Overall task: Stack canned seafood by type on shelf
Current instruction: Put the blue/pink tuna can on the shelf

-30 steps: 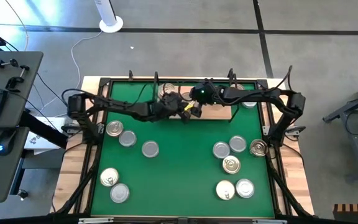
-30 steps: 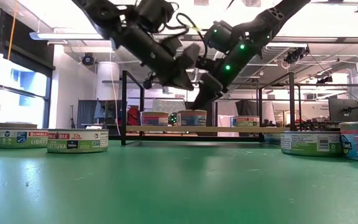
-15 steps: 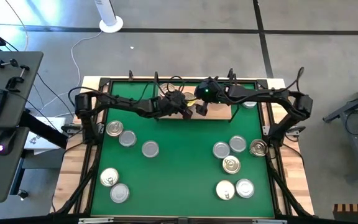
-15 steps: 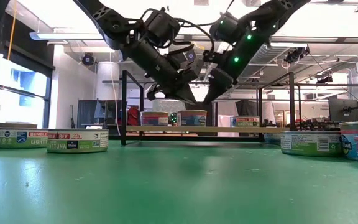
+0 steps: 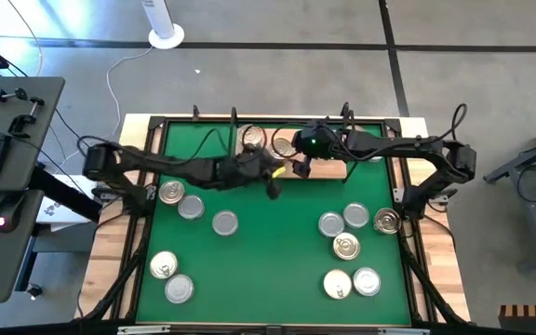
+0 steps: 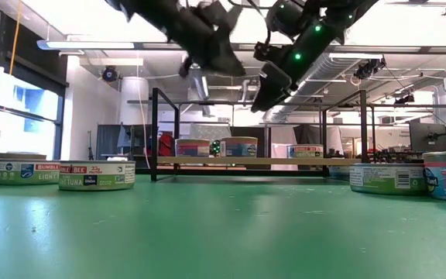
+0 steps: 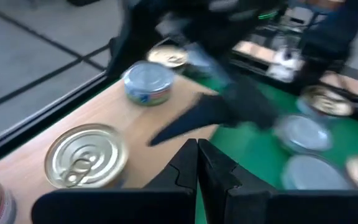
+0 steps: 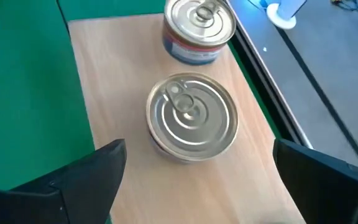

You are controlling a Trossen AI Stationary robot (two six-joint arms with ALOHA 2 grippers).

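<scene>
On the green mat (image 5: pixel 268 251) loose tins (image 5: pixel 224 222) wait at 4 and 8 o'clock. At 12 o'clock is the shelf (image 8: pixel 129 93). I hold my right gripper (image 8: pixel 191 180) wide above a shelved tin (image 8: pixel 192 116), having nothing gripped. My left gripper (image 7: pixel 197 165) is shut, empty, beside it.

Shiny ribbed metal tins (image 8: pixel 193 118) rest on the shelf's (image 8: pixel 123 93) pale matt wood, beside a matt green mat (image 5: pixel 268 261).

Both arms reach inward, left pincer (image 5: pixel 273 184) closed and empty, right pincer (image 5: pixel 300 167) spread wide just beside it.
</scene>
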